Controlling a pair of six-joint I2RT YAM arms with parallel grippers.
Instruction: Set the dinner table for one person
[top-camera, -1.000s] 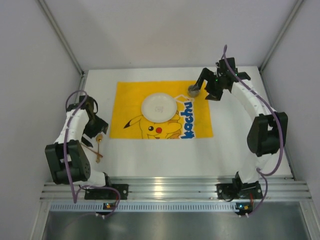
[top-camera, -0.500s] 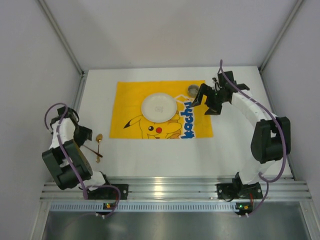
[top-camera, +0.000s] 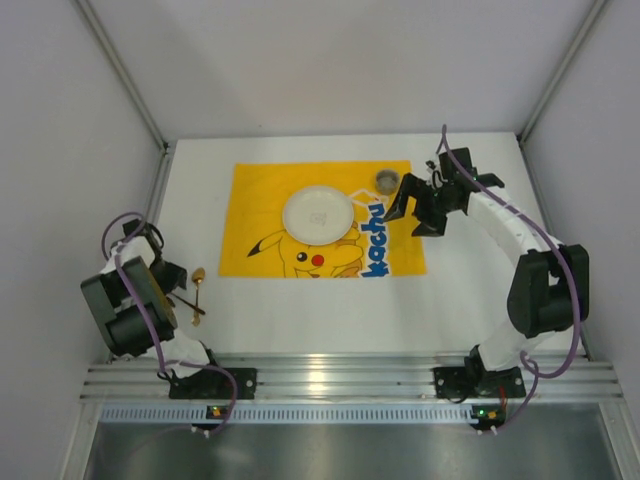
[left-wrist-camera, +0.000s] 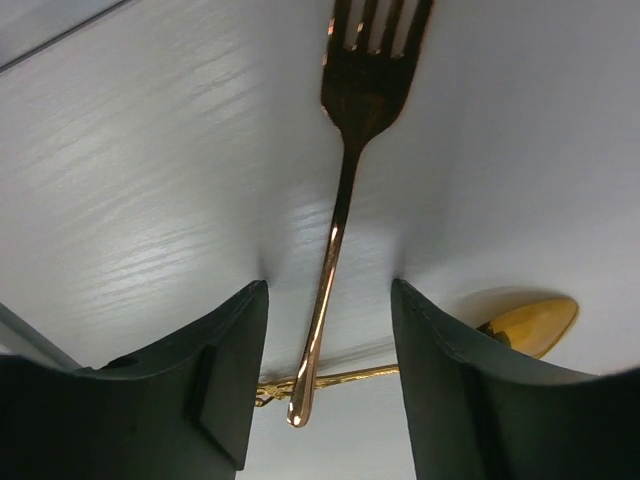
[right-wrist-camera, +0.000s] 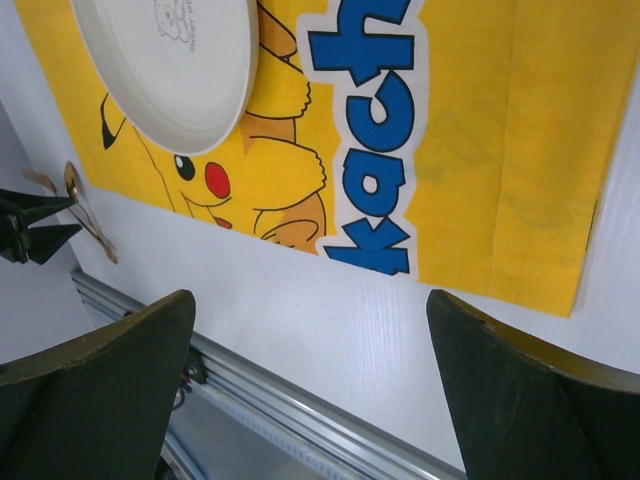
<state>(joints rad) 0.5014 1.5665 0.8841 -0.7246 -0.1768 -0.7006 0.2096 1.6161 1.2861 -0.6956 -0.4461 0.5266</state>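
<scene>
The white dinner table (top-camera: 300, 315) carries a yellow Pikachu mat (top-camera: 260, 190) with a white plate (top-camera: 319, 213) and a small grey cup (top-camera: 386, 180) on it. A gold fork (left-wrist-camera: 340, 215) and a gold spoon (left-wrist-camera: 530, 325) lie crossed on the bare table at the left; in the top view they are the fork (top-camera: 190, 305) and the spoon (top-camera: 198, 278). My left gripper (left-wrist-camera: 328, 300) is open, low over the table, its fingers either side of the fork's handle end. My right gripper (top-camera: 415, 208) is open and empty, just right of the cup.
An aluminium rail (top-camera: 320, 375) runs along the table's near edge. Grey walls close in the left, back and right sides. In the right wrist view the plate (right-wrist-camera: 170, 60), the mat (right-wrist-camera: 480, 150) and the far spoon (right-wrist-camera: 72, 180) show below the open fingers.
My right gripper has drawn back from the cup toward the near side. My left arm has pulled back toward the near left and come down over the fork's handle.
</scene>
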